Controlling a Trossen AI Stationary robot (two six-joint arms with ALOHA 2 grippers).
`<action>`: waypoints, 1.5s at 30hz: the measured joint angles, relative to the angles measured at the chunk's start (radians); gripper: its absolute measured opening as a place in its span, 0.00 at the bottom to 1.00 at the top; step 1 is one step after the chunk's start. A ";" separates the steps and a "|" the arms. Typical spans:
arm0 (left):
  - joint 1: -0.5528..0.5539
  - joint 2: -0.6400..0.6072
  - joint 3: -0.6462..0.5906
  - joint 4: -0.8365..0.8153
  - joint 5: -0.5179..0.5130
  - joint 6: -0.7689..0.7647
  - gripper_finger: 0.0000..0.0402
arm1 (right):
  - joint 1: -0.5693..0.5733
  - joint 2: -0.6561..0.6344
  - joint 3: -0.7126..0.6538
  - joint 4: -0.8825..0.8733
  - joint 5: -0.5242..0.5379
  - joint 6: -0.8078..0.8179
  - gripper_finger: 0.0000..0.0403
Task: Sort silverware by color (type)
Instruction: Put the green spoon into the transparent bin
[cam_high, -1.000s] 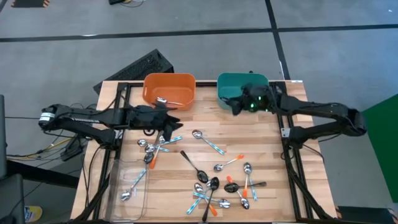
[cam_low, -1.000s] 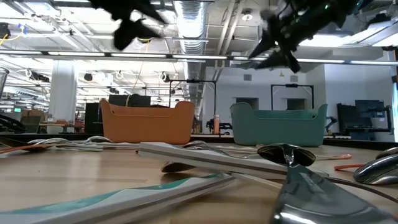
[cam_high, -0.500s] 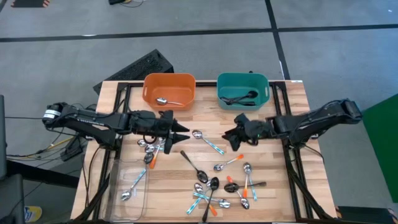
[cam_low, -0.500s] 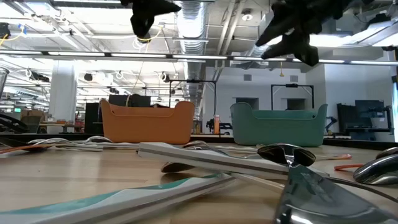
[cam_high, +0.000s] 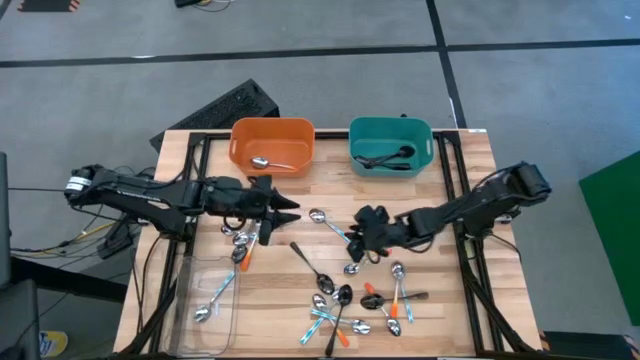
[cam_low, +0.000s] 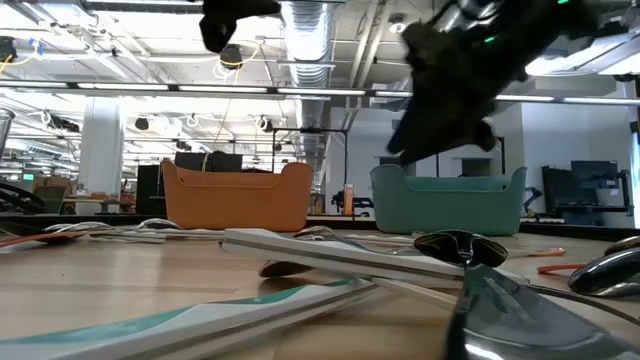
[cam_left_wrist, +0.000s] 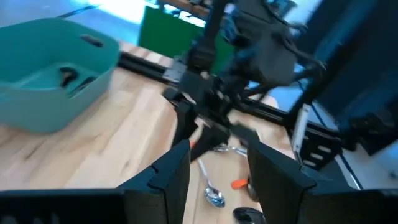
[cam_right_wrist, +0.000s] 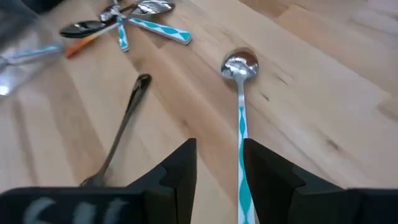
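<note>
The silverware lies scattered on the wooden table (cam_high: 440, 300): spoons with light-blue, orange and dark handles, in a cluster near the left (cam_high: 243, 238) and another near the front (cam_high: 350, 310). My right gripper (cam_high: 358, 248) hovers open and slanting down over the table's middle. A light-blue-handled spoon (cam_right_wrist: 240, 124) lies flat below the gap between its fingers, its bowl (cam_right_wrist: 239, 63) pointing away. A dark spoon (cam_right_wrist: 121, 134) lies beside it. My left gripper (cam_high: 296, 211) hangs open and empty above the left cluster, pointing toward the right arm.
An orange bin (cam_high: 272, 132) with one spoon and a teal bin (cam_high: 390, 130) with dark spoons stand at the far edge. A clear tray (cam_high: 190, 320) at the near left holds a light-blue spoon. Bare wood lies between the bins and the spoons.
My right gripper has swung from above the teal bin toward the table's near edge and left, sinking down to just over the light-blue-handled spoon in the middle. The spoons on the table have stayed where they were.
</note>
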 joint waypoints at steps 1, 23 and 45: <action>0.000 -0.017 0.000 -0.020 -0.024 -0.008 0.37 | -0.012 0.028 0.020 -0.004 0.001 -0.026 0.38; 0.089 -0.263 0.001 -0.469 -0.298 -0.204 0.41 | -0.134 0.426 0.352 -0.235 -0.162 -0.114 0.38; 0.129 -0.216 0.000 -0.512 -0.235 -0.169 0.41 | -0.226 0.358 0.346 -0.302 -0.319 -0.140 0.02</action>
